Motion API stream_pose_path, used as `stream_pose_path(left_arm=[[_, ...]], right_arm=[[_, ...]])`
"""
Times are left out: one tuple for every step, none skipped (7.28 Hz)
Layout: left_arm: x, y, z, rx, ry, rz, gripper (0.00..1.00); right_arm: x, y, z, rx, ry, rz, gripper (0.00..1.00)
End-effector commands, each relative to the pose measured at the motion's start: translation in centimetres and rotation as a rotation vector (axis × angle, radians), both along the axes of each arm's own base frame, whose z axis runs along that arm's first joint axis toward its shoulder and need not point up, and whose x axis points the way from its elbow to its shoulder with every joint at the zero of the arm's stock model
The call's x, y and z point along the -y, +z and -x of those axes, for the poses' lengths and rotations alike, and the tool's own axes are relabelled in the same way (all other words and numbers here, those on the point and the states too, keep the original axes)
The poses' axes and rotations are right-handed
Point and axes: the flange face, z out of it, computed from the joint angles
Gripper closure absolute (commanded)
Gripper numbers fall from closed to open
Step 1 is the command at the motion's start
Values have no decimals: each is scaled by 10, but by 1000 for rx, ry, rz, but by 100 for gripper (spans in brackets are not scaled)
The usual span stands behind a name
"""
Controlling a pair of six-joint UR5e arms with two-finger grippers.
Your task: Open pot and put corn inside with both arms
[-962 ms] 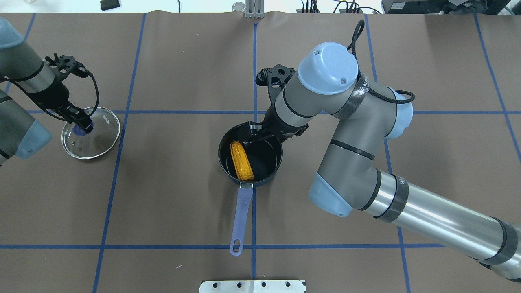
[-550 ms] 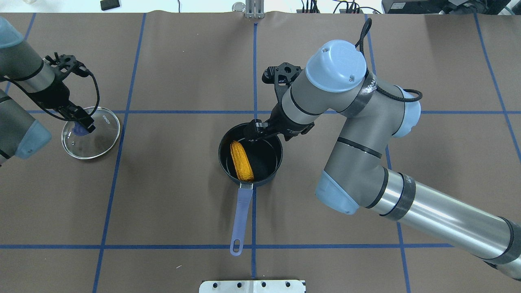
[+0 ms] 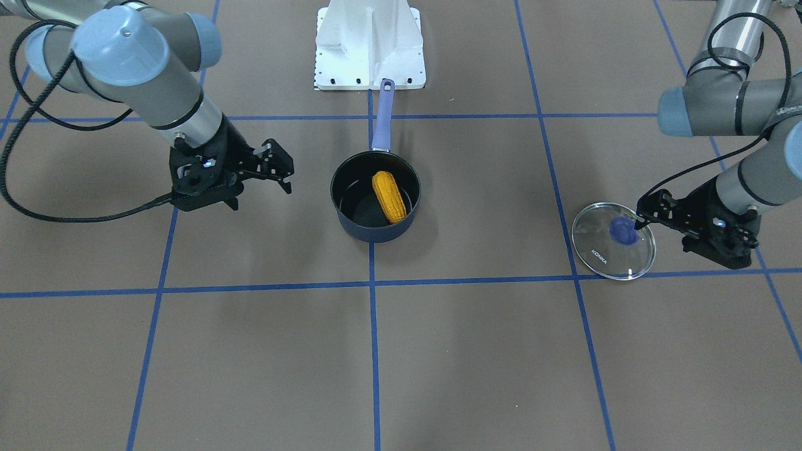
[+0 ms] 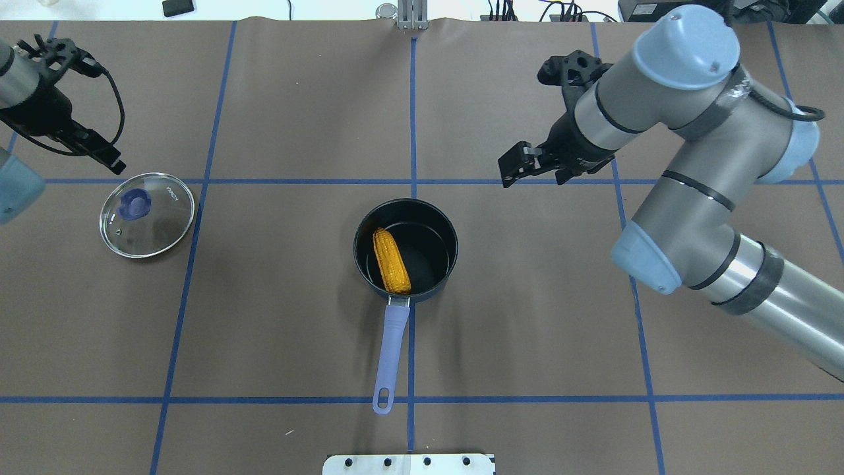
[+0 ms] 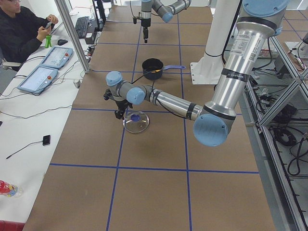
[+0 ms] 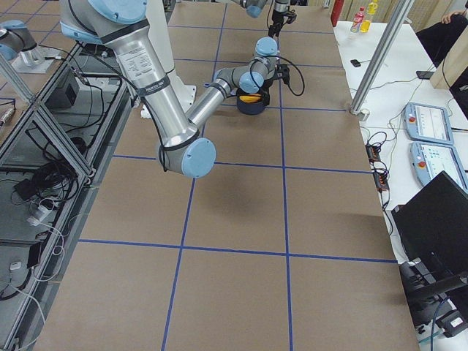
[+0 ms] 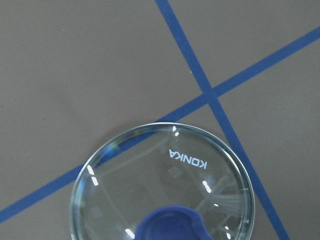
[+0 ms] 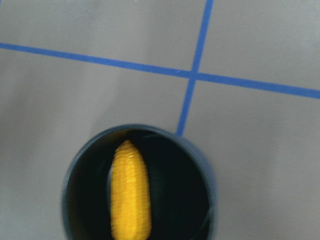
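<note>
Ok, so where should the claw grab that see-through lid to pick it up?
By the blue knob in its middle, coming straight down from above. The glass lid lies flat on the table, so its thin rim is hard to pinch, while the knob sticks up. The left claw is nearest.

Corn in pot; lid left of pot.

Overhead camera on the base side of the table, looking forward and down; front-facing camera on the opposite side, looking steeply back; both cover the pot and lid. Side cameras at each table end, far back, looking along it. Left wrist camera close above the lid; right wrist close above the pot.
</note>
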Motion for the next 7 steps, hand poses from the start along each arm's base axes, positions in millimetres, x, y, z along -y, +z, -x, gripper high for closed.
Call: stream_pose_path(left_arm=[[10, -3, 55, -3, -87, -3, 0], [11, 3, 76, 1, -119, 5, 0], [4, 22, 96, 14, -95, -25, 0], [-4, 42, 116, 27, -84, -40, 0], [-18, 63, 135, 35, -103, -19, 0], [-24, 76, 160, 46, -92, -48, 0], [-33, 91, 184, 54, -107, -46, 0]], right_arm=[[23, 48, -59, -43, 50, 45, 0], [34, 69, -95, -49, 91, 80, 0], [42, 105, -143, -97, 99, 20, 0], [40, 152, -186, -161, 48, -67, 0], [38, 186, -222, -204, 29, -91, 0], [28, 216, -250, -229, 17, -89, 0], [27, 244, -281, -254, -2, -101, 0]])
